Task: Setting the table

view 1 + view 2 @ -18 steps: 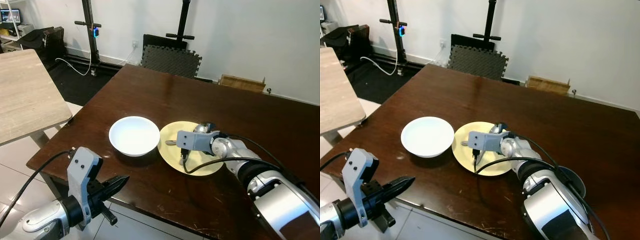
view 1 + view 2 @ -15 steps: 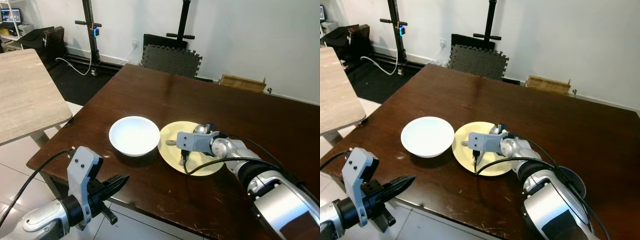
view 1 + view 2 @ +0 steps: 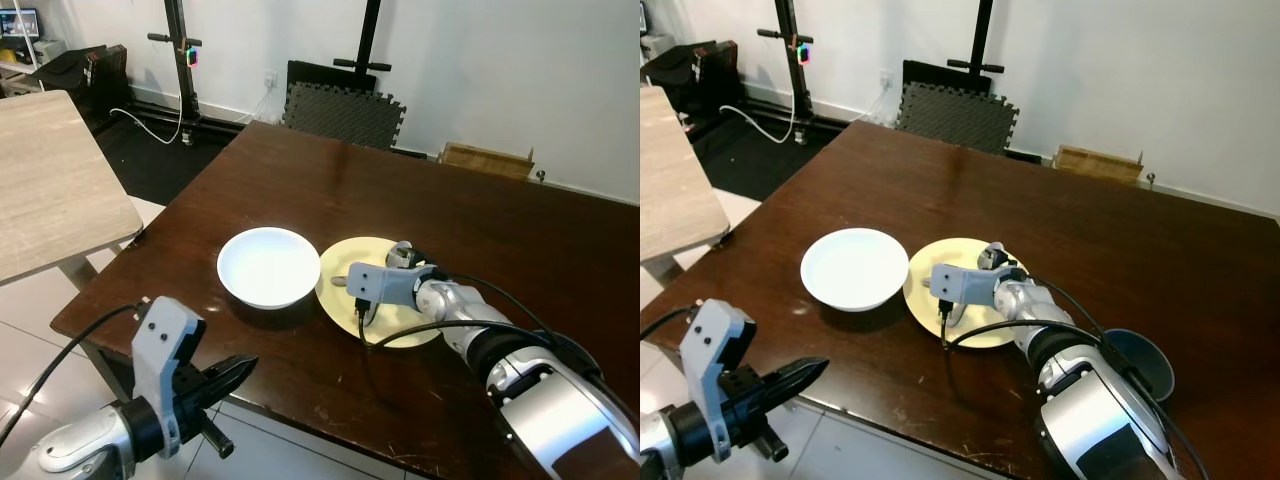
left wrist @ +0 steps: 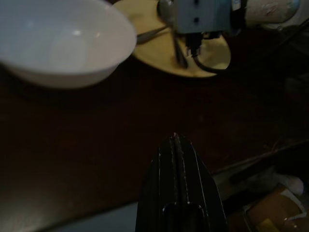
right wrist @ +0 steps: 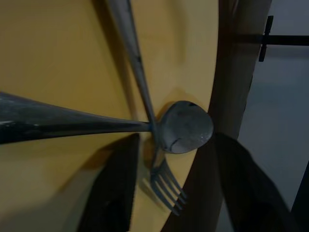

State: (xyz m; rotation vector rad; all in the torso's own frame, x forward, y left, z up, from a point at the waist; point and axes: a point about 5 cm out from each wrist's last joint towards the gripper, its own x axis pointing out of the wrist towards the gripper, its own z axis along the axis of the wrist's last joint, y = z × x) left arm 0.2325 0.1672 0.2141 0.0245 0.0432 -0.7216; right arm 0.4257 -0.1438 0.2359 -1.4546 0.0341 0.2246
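Dark table: white bowl near front edge, yellow plate just beside it on robot's right, rims close; touching or not, cannot tell.

Plate holds spoon and fork. Right wrist view: the two handles cross, spoon bowl lies over fork neck, tines point toward plate rim.

R gripper low over plate, wrist housing covers most of cutlery in head views. Wrist view: both fingers seen only as dark blurred shapes, standing apart with spoon bowl and fork tines between them. Touching or not: cannot tell.

L gripper off table, at front edge, pointing in over tabletop. Fingers pressed together, nothing held.

Blue bowl on table by right forearm. Light wood table to robot's left. Black stands and foam mat against far wall.
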